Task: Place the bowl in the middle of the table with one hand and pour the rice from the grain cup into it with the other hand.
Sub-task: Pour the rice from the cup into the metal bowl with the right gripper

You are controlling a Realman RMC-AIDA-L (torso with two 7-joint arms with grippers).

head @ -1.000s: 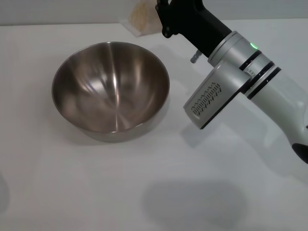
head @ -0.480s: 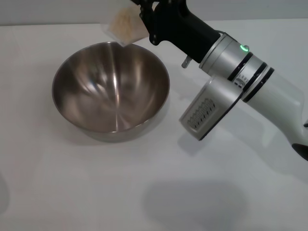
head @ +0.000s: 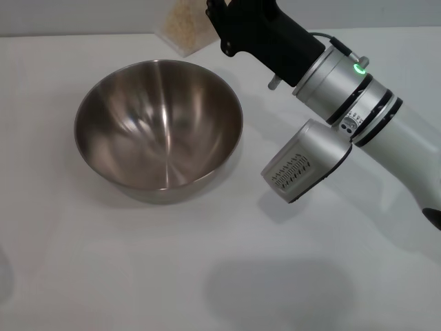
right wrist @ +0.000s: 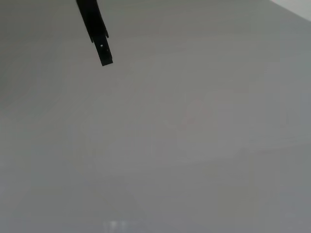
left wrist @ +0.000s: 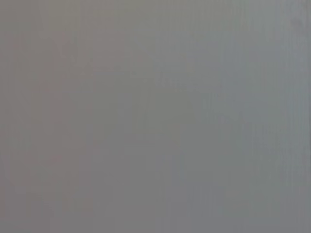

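Compared with half a second ago, our right arm has lifted a little and pulled the grain cup [head: 185,27] back toward the far side, so the cup now sits above the table [head: 227,276] just behind the bowl's far rim, no longer over the rim itself. We hold the cup tilted, at the top edge of the head view, and the rice [head: 180,25] shows as a pale grainy mass through its frosted wall. Our right gripper [head: 215,15] is clamped on the cup from the right side, though the fingertips themselves are mostly cut off by the edge of the view.

We see the bowl [head: 158,131] standing upright on the table, left of the middle of the head view, and its shiny inside holds no rice. It is apart from the right arm.

Our left gripper is not seen in any view; the left wrist view shows only a plain grey surface.
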